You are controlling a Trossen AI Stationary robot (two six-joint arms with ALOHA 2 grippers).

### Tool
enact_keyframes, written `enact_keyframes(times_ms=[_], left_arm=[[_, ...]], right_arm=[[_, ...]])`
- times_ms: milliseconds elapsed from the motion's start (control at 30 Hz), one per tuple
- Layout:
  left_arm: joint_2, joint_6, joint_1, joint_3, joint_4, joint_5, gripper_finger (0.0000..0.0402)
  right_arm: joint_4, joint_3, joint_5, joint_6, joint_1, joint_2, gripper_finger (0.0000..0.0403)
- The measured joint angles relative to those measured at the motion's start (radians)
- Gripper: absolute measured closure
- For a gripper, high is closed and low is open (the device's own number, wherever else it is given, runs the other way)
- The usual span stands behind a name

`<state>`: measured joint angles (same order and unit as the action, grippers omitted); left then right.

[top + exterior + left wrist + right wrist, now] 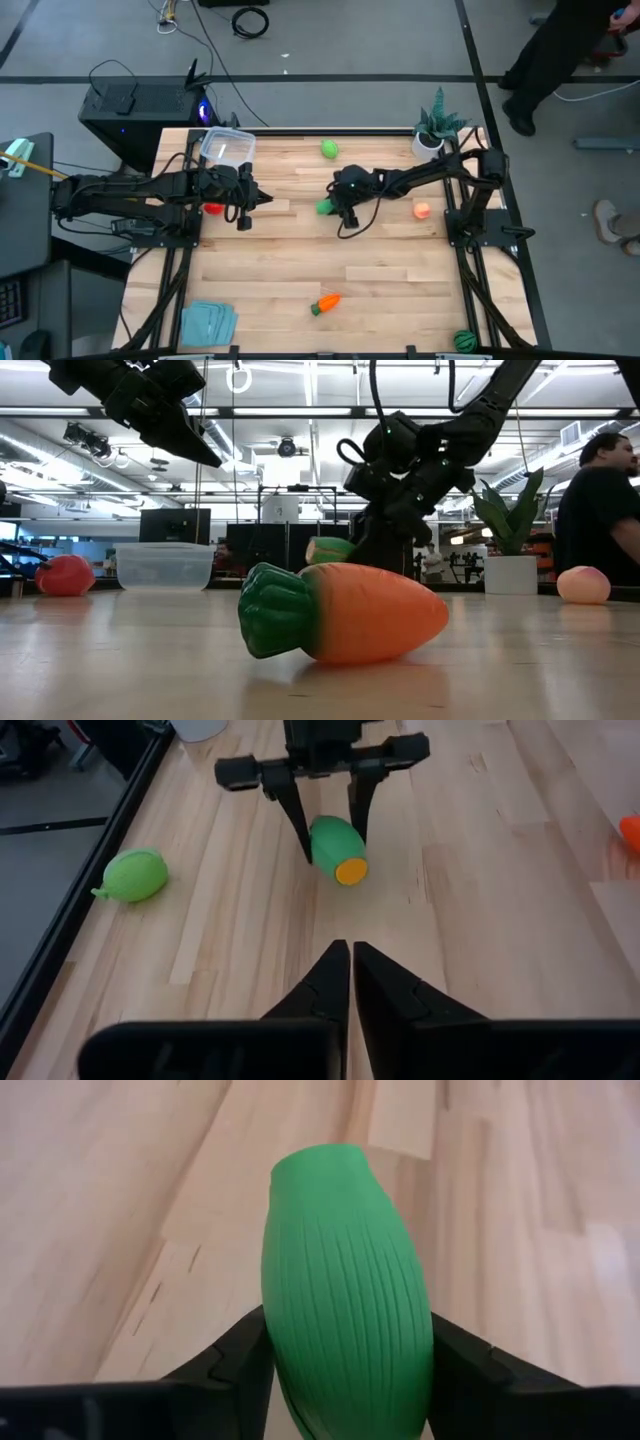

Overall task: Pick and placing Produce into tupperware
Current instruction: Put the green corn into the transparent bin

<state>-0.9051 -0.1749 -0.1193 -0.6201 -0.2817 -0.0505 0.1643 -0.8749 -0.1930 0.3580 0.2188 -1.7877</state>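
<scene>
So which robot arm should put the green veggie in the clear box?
Probably the right. The right gripper already straddles the green oblong, fingers touching both sides. The left gripper is shut, empty and pointing at it from nearer the tupperware, so it would have to start over.

Potted plant point(434, 128) at the table's far right corner; pale-blue cloth point(208, 323) near left.

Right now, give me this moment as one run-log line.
right gripper: shut on green oblong | left gripper: shut, empty, waiting | tupperware: empty
</scene>
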Motion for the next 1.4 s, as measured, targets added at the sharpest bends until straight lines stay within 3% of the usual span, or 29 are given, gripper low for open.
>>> enact_keyframes(times_ms=[467, 733, 933, 1100, 1400], left_arm=[[0.000, 0.021, 0.000, 0.000, 0.019, 0.000, 0.0367], [0.000, 0.209, 0.006, 0.000, 0.042, 0.000, 0.0379], [0.000, 0.080, 0.005, 0.000, 0.051, 0.000, 0.0369], [-0.004, 0.075, 0.005, 0.000, 0.055, -0.001, 0.0322], [-0.005, 0.059, 0.005, 0.000, 0.166, -0.140, 0.0174]], right_arm=[[0.006, -0.094, 0.014, 0.000, 0.000, 0.017, 0.0205], [0.004, -0.139, 0.014, 0.003, 0.000, 0.017, 0.0204], [-0.001, -0.139, 0.014, 0.004, 0.000, 0.016, 0.0204], [0.000, -0.139, 0.014, 0.005, 0.000, 0.016, 0.0203], [0.001, -0.139, 0.014, 0.011, 0.000, 0.016, 0.0203]])
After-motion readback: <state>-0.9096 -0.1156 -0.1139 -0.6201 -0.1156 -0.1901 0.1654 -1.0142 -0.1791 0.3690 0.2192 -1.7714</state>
